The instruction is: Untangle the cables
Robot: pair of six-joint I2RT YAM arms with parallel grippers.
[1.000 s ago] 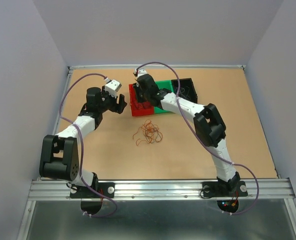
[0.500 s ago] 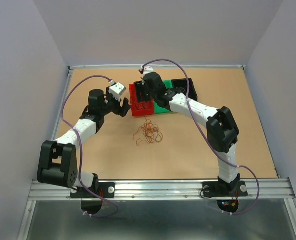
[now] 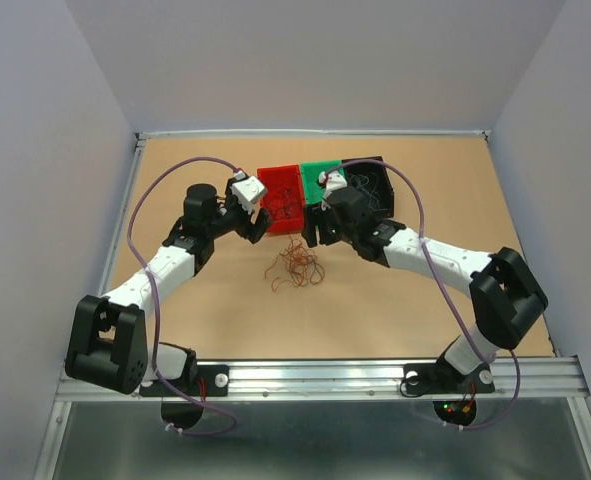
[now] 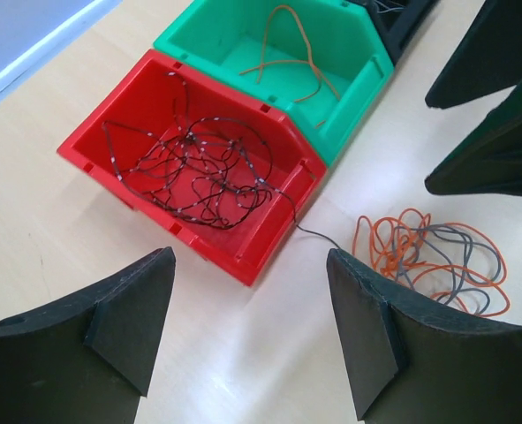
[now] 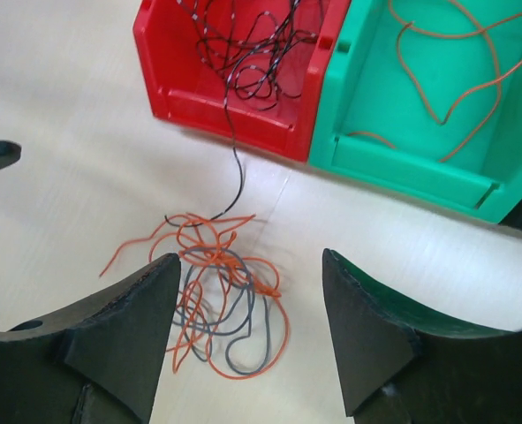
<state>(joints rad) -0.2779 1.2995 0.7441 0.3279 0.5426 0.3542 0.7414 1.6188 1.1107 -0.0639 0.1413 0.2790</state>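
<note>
Your table (image 3: 455, 200): tan board top. Three bins sit on it in a touching row on the far side: red bin (image 3: 280, 171), green bin (image 3: 322, 166), black bin (image 3: 367, 161). Near the red bin's front, the cables (image 3: 295, 268) lie loose on the board in orange and grey loops. One black strand (image 5: 237, 177) runs from the red bin's lip down to that tangle.

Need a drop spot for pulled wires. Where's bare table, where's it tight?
Free: table between tangle and the near rail; back-right corner beyond the black bin. Tight: left pincer and right pincer crowd the gap between red bin and tangle.
</note>
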